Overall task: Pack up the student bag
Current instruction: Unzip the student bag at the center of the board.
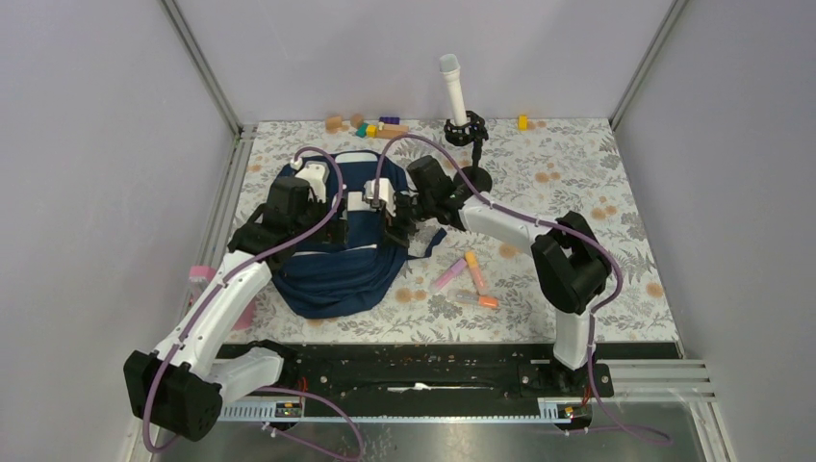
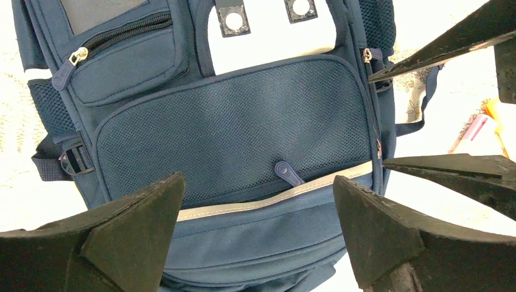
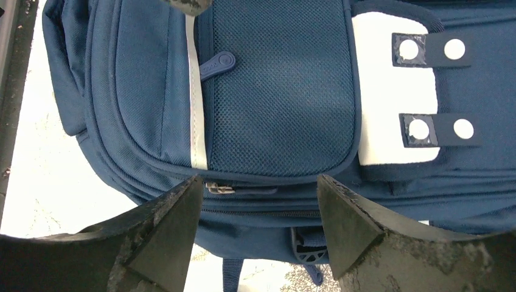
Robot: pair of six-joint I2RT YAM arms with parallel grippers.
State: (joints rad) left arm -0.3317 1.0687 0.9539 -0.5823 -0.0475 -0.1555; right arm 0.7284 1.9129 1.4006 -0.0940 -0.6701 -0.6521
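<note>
The student bag [image 1: 337, 260] lies flat on the patterned table, navy blue with a white patch [image 3: 389, 91] and a mesh front pocket [image 2: 237, 128]. My left gripper [image 1: 329, 218] hovers open over the bag's front; in its wrist view the gripper [image 2: 258, 182] frames the grey-trimmed pocket edge and a rubber zipper pull [image 2: 288, 173]. My right gripper [image 1: 395, 222] is open over the bag's right side. In its own view the gripper [image 3: 258, 182] stands above a metal zipper pull [image 3: 219, 188], and the zips look shut. Neither gripper holds anything.
Three highlighters [image 1: 470, 281] lie on the table right of the bag. Coloured blocks [image 1: 370, 125] and a yellow block [image 1: 522, 122] sit along the back edge. A white cylinder [image 1: 452, 89] stands in a black holder. A pink object [image 1: 202, 275] lies by the left wall.
</note>
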